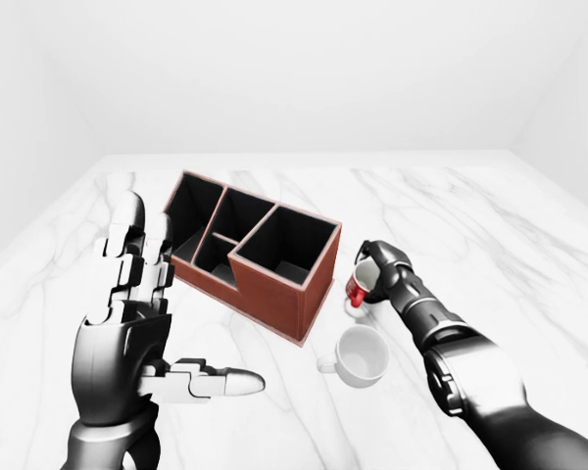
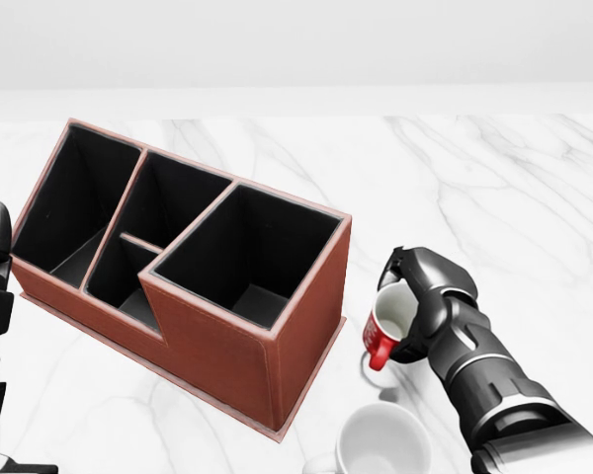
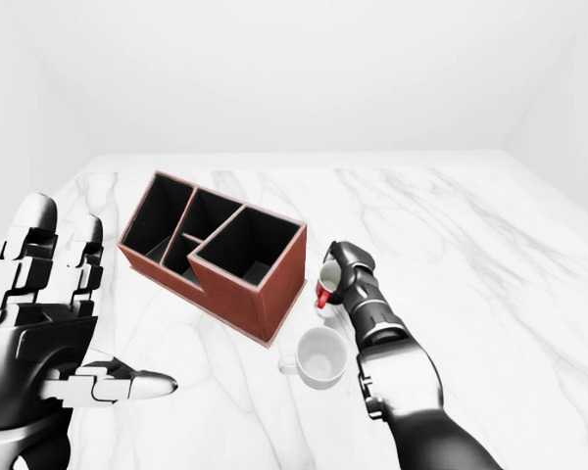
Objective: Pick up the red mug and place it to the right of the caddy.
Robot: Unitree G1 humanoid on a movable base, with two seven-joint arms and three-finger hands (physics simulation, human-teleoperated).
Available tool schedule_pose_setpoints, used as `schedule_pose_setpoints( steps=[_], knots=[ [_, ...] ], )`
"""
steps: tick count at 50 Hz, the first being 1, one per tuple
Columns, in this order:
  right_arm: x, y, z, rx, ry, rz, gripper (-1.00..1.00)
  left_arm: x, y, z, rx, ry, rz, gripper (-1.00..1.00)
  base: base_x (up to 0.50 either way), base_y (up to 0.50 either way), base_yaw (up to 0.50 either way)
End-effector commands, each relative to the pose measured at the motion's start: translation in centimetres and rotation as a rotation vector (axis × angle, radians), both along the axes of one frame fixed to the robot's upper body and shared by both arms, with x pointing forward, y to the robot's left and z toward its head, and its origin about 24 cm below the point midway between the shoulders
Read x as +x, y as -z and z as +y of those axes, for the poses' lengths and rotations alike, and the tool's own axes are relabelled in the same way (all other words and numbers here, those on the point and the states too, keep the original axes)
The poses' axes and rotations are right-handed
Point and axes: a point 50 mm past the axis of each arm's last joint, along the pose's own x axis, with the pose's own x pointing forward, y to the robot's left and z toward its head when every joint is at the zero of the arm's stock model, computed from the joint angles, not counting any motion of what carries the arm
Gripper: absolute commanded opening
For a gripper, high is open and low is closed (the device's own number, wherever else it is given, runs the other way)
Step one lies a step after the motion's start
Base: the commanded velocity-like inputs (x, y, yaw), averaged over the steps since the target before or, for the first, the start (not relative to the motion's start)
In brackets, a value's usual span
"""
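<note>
Closest to my cameras is the left hand (image 1: 137, 323), raised at the left of the left-eye view with its fingers held straight up and its thumb stuck out sideways; it holds nothing and touches nothing. I judge it is parked there simply to keep clear of the work.

Next out, near the bottom of the same view, a white mug (image 1: 358, 354) sits upright on the marble table (image 1: 510, 235), its mouth up and its handle toward the left. It is not part of my job, but it lies just below the spot I am working in, so I read it as something to avoid knocking.

Beyond it, my right hand (image 2: 420, 301) has its fingers wrapped round the red mug (image 2: 381, 336). The mug is tipped, its white inside facing up and to the right, away from the caddy (image 2: 237, 326), and a shadow under it suggests it is lifted a little, though I cannot be sure it is clear of the table. It hangs just beside the caddy's right-hand end wall, near but apart from it, which is about where the task wants it.

Farthest is the caddy's row of dark, empty compartments. I can read no brand, label or writing anywhere.
</note>
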Motion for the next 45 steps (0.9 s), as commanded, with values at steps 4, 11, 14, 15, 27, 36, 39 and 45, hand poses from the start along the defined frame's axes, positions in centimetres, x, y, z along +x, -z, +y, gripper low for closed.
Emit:
schedule_pose_setpoints(
  steps=[4, 11, 14, 15, 27, 36, 39, 45],
  knots=[
    [-0.3, 0.5, 0.6, -0.017, -0.022, 0.017, -1.0, -0.1, -0.2, 0.0, 0.0, 0.003, -0.007, 1.0, 0.0, 0.0, 0.0],
    [-0.4, 0.8, 0.5, -0.006, -0.015, 0.027, -1.0, -0.1, -0.1, -0.1, -0.001, 0.005, -0.004, 1.0, 0.0, 0.0, 0.0],
    [-0.5, 0.9, 0.5, -0.002, -0.013, 0.033, -1.0, -0.1, 0.0, 0.0, -0.002, 0.004, -0.002, 1.0, 0.0, 0.0, 0.0],
    [-0.5, 0.9, 0.4, -0.002, -0.012, 0.034, -1.0, 0.0, 0.1, 0.0, -0.003, 0.003, 0.005, 1.0, 0.0, 0.0, 0.0],
    [-0.4, 0.7, 0.2, 0.021, 0.005, 0.031, -1.0, 0.3, 1.5, -0.1, -0.012, 0.008, 0.08, 1.0, 0.0, 0.0, 0.0],
    [-0.6, 1.0, 0.1, 0.029, 0.015, 0.034, -1.0, -0.2, -0.1, -0.2, -0.002, 0.008, -0.003, 1.0, 0.0, 0.0, 0.0],
    [-0.6, 1.0, 0.1, 0.03, 0.015, 0.035, -1.0, 0.3, 1.8, -0.1, -0.016, 0.012, 0.1, 1.0, 0.0, 0.0, 0.0],
    [-0.5, 0.8, 0.0, 0.029, 0.018, 0.028, 1.0, 0.6, 3.7, 0.0, -0.033, 0.014, 0.195, 1.0, 0.0, 0.0, 0.0]
  ],
)
